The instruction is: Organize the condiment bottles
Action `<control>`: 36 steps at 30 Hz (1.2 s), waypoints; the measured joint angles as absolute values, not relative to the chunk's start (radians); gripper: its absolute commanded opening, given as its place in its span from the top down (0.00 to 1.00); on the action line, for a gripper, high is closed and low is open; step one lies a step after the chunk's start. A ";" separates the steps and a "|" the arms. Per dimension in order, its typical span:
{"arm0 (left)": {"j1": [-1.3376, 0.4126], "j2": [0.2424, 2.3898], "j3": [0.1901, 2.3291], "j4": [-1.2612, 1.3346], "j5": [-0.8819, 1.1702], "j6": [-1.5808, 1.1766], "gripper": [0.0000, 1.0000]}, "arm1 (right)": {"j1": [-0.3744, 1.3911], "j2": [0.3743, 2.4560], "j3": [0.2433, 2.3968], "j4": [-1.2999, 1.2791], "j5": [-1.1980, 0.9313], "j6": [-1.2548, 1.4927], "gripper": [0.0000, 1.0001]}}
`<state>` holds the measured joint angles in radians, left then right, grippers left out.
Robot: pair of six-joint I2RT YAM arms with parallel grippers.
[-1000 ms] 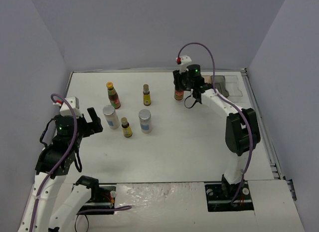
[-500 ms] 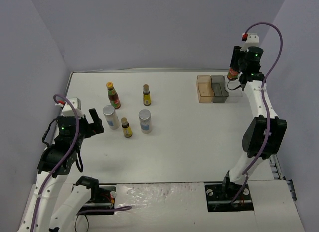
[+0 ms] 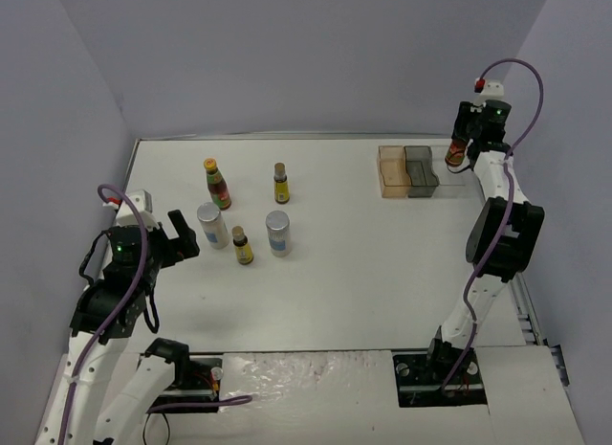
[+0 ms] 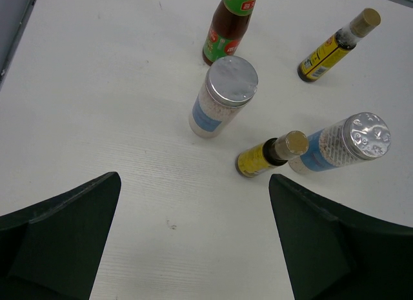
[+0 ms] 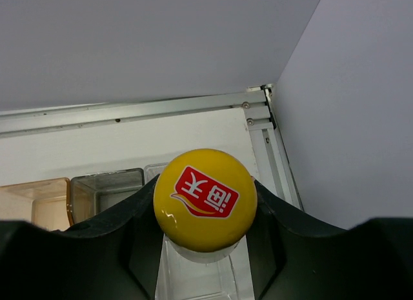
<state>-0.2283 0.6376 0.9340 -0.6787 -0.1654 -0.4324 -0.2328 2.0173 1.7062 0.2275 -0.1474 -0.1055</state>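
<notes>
My right gripper (image 3: 457,150) is shut on a dark red bottle with a yellow cap (image 5: 205,199) and holds it over the clear right compartment of the tray (image 5: 193,280). The bottle also shows in the top view (image 3: 453,153). On the left stand the other dark red bottle (image 3: 217,183), two tiny yellow-labelled bottles (image 3: 280,183) (image 3: 242,245) and two silver-lidded shakers (image 3: 211,225) (image 3: 278,233). My left gripper (image 3: 182,236) is open and empty, just left of that group. In the left wrist view the near shaker (image 4: 222,97) lies ahead of it.
The compartment tray stands at the back right, with an orange compartment (image 3: 392,171), a grey one (image 3: 420,169) and a clear one under my right gripper. The table's right rail (image 3: 497,225) and the enclosure walls are close to the right arm.
My right gripper has carried the dark red bottle from the table's back middle to the right, up and over the tray, then down a little over the clear compartment. The left arm is nearly still.
</notes>
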 measured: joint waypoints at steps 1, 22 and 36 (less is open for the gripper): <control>-0.228 0.638 0.934 -0.680 -0.165 -0.435 0.03 | -0.235 2.030 1.707 0.229 -0.149 -0.104 1.00; -0.228 0.658 0.930 -0.700 -0.161 -0.458 0.03 | -0.234 2.172 1.743 0.324 -0.173 -0.076 1.00; -0.228 0.662 0.903 -0.696 -0.153 -0.459 0.03 | -0.219 2.226 1.754 0.365 -0.174 -0.068 0.50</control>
